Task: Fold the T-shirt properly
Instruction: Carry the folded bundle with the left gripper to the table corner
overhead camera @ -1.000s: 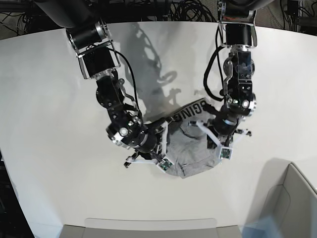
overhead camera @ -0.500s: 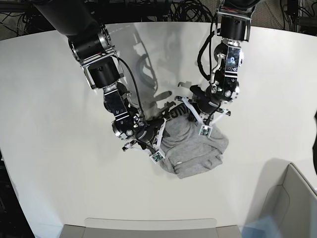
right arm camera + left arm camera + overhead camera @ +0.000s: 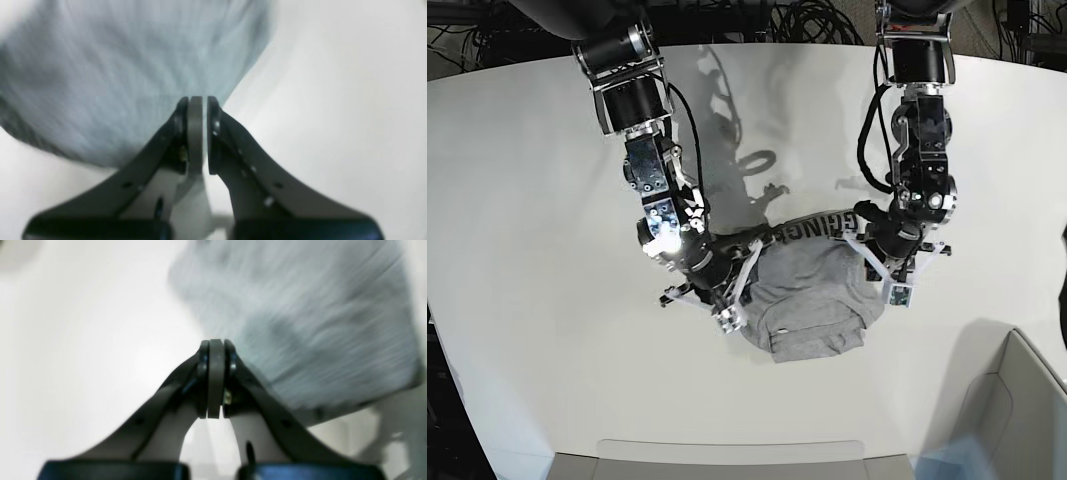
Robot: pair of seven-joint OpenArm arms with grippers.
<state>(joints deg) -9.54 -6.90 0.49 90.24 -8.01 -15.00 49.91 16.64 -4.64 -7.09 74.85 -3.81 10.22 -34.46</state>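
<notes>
While both pinched tight, left claw (image 3: 216, 380) and right claw (image 3: 197, 136) grip the T-shirt (image 3: 812, 300).

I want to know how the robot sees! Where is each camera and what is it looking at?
Base: up high, looking down at the table, both arms and the T-shirt.
Left wrist: on the left arm, looking past its shut left gripper at grey cloth.
Right wrist: on the right arm, looking past the right gripper.
All share the T-shirt.

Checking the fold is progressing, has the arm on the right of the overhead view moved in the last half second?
Yes. That left gripper has swung right and down, toward the box corner, dragging the T-shirt edge with it.
</notes>
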